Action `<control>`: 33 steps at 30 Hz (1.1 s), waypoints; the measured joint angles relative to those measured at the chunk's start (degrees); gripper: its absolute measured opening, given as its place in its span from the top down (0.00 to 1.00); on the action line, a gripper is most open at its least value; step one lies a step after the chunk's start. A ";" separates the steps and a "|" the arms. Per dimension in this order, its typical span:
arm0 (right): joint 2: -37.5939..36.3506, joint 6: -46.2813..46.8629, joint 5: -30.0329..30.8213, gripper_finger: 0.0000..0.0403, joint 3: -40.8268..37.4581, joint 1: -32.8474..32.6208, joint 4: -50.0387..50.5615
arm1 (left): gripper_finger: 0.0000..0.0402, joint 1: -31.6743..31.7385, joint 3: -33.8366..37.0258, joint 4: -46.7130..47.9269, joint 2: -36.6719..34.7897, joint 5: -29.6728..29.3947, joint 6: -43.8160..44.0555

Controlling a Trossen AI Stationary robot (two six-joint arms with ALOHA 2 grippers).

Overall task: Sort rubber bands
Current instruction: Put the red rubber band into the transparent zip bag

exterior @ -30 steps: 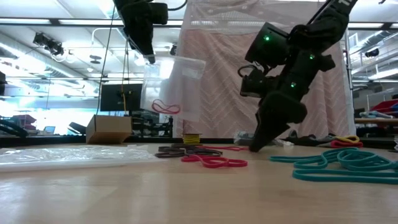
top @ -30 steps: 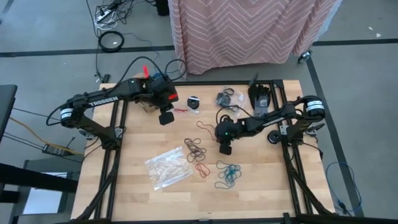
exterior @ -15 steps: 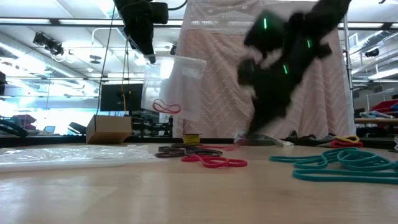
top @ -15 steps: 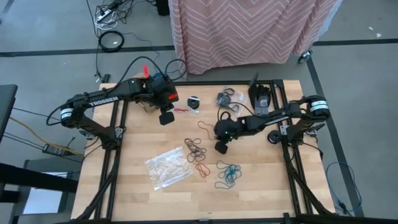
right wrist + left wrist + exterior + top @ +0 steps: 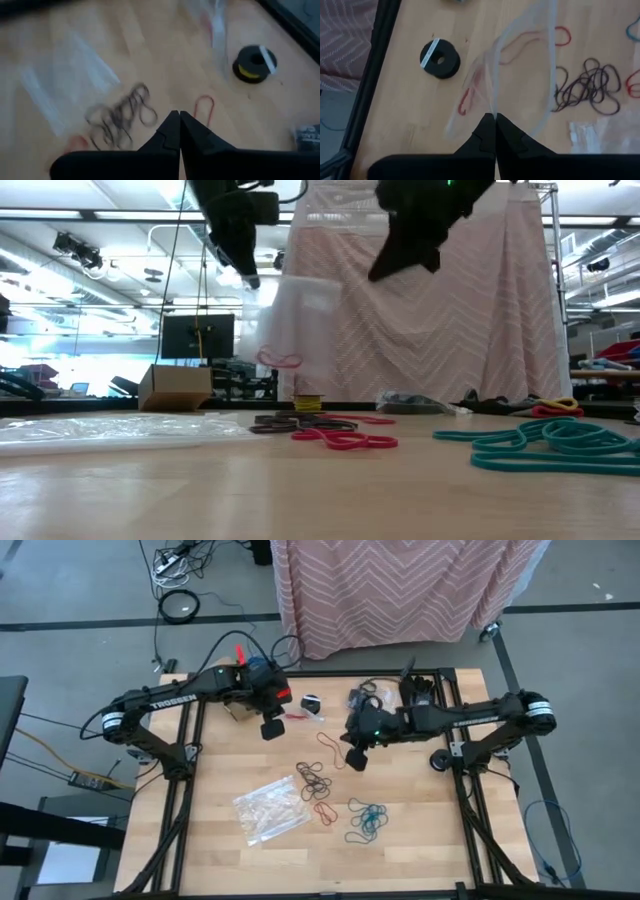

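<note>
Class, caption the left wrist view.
Shut left claw holding clear plastic bag above scattered black rubber bands.

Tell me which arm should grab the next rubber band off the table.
Right, I think. The left gripper is shut on the clear bag, holding it up. The right gripper is shut, seemingly on nothing, high above the loose red band and near the dark bands.
</note>
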State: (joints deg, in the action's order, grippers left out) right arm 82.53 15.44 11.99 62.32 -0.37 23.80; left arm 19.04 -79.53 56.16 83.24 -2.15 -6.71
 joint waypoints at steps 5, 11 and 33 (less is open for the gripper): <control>8.45 -8.26 -9.53 0.95 -3.01 0.97 -1.85 | 1.00 0.93 0.02 2.31 -0.29 -0.07 -0.54; 18.64 -19.20 -17.81 0.78 -3.18 1.58 -2.97 | 1.00 0.94 0.02 4.65 -1.75 -0.07 -0.59; 25.30 0.73 -8.79 0.99 -2.75 -0.74 -5.47 | 1.00 0.94 0.04 6.20 -2.09 -1.15 -0.58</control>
State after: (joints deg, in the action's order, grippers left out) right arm 107.83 16.17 3.20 59.56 -1.11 18.33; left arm 19.99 -79.48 62.36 81.14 -3.29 -7.29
